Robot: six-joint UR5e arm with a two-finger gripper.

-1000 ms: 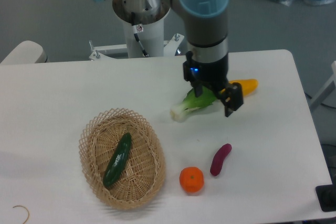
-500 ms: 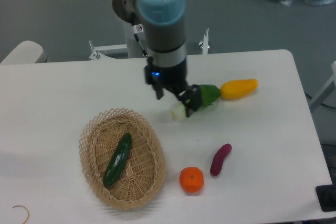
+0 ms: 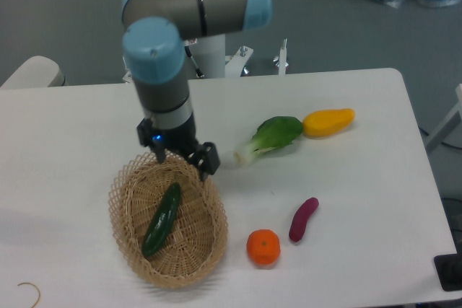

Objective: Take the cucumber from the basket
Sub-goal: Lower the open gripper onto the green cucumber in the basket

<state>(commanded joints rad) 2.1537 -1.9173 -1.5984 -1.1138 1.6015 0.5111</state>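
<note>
The dark green cucumber (image 3: 162, 219) lies slantwise inside the tan woven basket (image 3: 128, 244) at the front left of the table. My gripper (image 3: 181, 163) hangs over the basket's far rim, just above and beyond the cucumber's upper end. Its two black fingers (image 3: 207, 161) stand apart with nothing between them. It does not touch the cucumber.
A bok choy (image 3: 268, 138) and a yellow vegetable (image 3: 328, 122) lie to the right of the gripper. An orange (image 3: 263, 247) and a small purple piece (image 3: 302, 219) lie right of the basket. A thin hook-shaped wire (image 3: 30, 293) lies at the front left edge.
The gripper has swept left from over the bok choy to the basket's far rim. The bok choy is now uncovered. No object has moved.
</note>
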